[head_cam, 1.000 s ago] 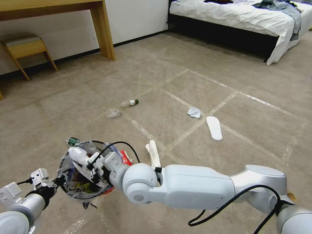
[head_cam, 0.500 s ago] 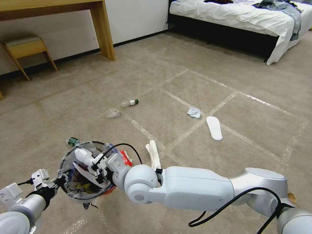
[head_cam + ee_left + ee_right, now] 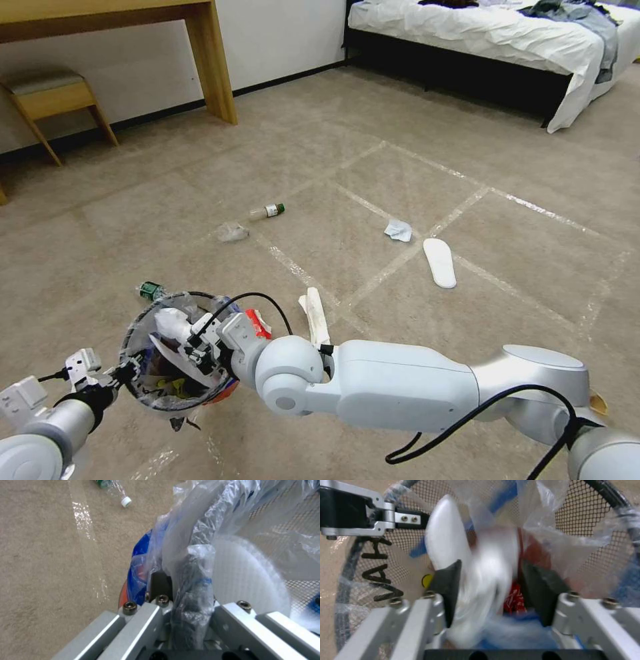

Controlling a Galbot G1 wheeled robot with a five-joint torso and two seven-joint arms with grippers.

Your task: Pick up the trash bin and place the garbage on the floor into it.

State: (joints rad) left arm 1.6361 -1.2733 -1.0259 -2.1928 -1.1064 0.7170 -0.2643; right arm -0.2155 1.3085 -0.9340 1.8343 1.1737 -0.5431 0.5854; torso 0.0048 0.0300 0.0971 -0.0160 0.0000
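Right gripper [image 3: 490, 590], jaws apart, white garbage [image 3: 486, 580] between them over trash bin [image 3: 143, 393]

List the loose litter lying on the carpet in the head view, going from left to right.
Green-labelled bottle by the bin → crumpled clear plastic → small bottle with green cap → white paper roll → tissue → flat white oval piece.

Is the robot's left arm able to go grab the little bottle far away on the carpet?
Probably not right now. The left gripper is shut on the rim of the trash bin, so it is busy, and the small bottle lies well beyond it across open carpet. The bin blocks the way.
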